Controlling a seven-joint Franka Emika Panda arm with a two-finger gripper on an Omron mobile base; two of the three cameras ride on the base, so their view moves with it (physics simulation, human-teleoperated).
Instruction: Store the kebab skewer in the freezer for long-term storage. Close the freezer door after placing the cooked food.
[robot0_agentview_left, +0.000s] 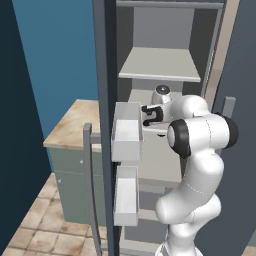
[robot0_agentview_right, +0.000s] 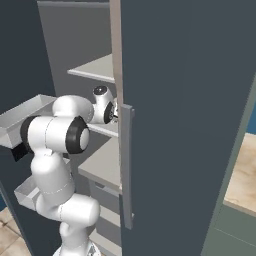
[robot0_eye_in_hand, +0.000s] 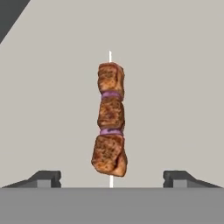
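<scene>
Gripper (robot0_eye_in_hand: 111, 179) fingers wide apart, kebab skewer (robot0_eye_in_hand: 110, 119) lying between them — on grey freezer shelf (robot0_eye_in_hand: 175, 87), untouched

I see the skewer (robot0_eye_in_hand: 110, 119) lying flat on a pale grey freezer (robot0_agentview_left: 160, 65) shelf: three browned meat chunks with purple slices between. The door (robot0_agentview_left: 106, 100) stands wide open, bins facing inward.

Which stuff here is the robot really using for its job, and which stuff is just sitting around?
Part of the job:
- kebab skewer, lying on a pale grey freezer shelf
- freezer, its inside shelves showing
- freezer door, swung open, with clear-white bins
- claw, open, fingertips either side of the skewer

Just sitting around:
- counter with a tan stone top
- tiled floor
</scene>
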